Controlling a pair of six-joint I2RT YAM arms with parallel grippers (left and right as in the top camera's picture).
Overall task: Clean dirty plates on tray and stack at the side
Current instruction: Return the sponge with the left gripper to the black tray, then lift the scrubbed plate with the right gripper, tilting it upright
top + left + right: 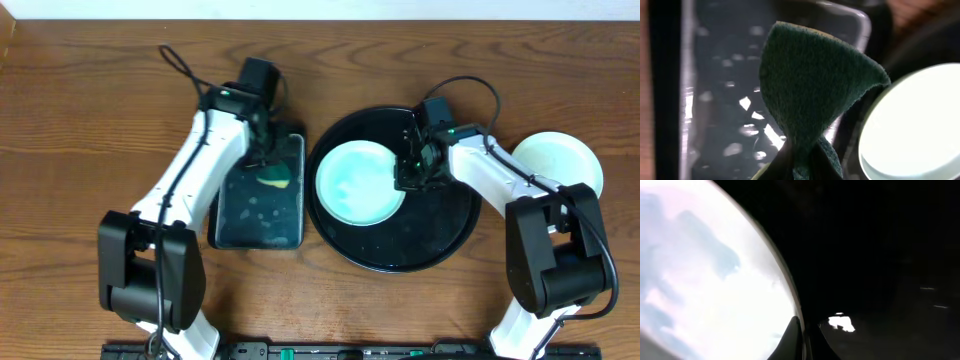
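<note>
A pale mint-aqua plate (358, 182) lies on the left half of the large round black tray (440, 240). My right gripper (408, 176) is shut on that plate's right rim; in the right wrist view the fingers (801, 339) pinch the plate's edge (715, 280) over the dark tray (880, 255). My left gripper (268, 165) is shut on a green-yellow sponge (274, 179) and holds it over the rectangular black tray. In the left wrist view the sponge (815, 80) fills the middle, with the plate (915, 125) at the right. A pale mint-white plate (560, 160) lies on the table at the right.
The rectangular black tray (250, 215) is wet and sits left of the round tray, touching or nearly touching it. Bare wooden table (80, 120) lies at the far left and along the front.
</note>
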